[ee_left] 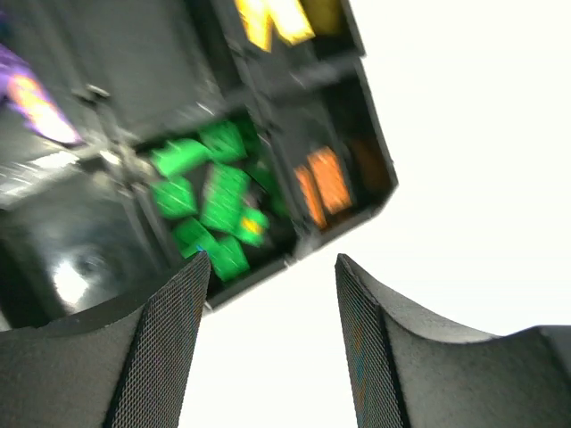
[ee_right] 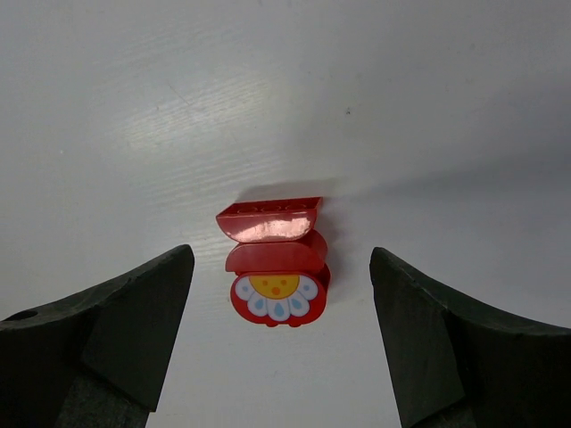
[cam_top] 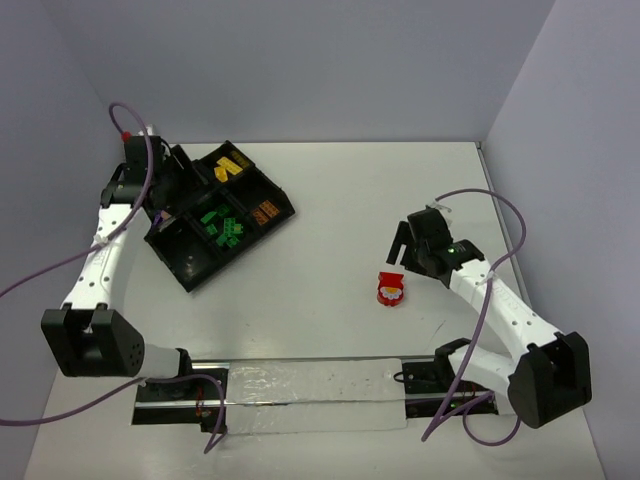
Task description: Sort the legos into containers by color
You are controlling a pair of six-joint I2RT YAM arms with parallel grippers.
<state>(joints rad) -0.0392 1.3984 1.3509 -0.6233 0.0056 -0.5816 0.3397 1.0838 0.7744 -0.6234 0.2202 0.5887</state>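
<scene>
The black divided tray (cam_top: 190, 268) sits at the far left of the table. Its compartments hold green legos (cam_top: 222, 226), yellow ones (cam_top: 231, 168) and orange ones (cam_top: 263, 213). My left gripper (cam_top: 168, 190) hovers over the tray's left side, open and with nothing in it. The left wrist view, blurred, shows the green legos (ee_left: 207, 194), orange ones (ee_left: 321, 181), yellow ones (ee_left: 277, 18) and a purple piece (ee_left: 37, 102) beyond the open left gripper (ee_left: 272, 260). A red-and-white lego (cam_top: 389, 290) with a flower face lies on the table. My right gripper (ee_right: 281, 259) hovers open above the lego (ee_right: 275, 267), touching nothing.
A shiny clear strip (cam_top: 300, 395) lies along the near edge between the arm bases. Grey walls close in the table at the back and on both sides. Cables loop off both arms.
</scene>
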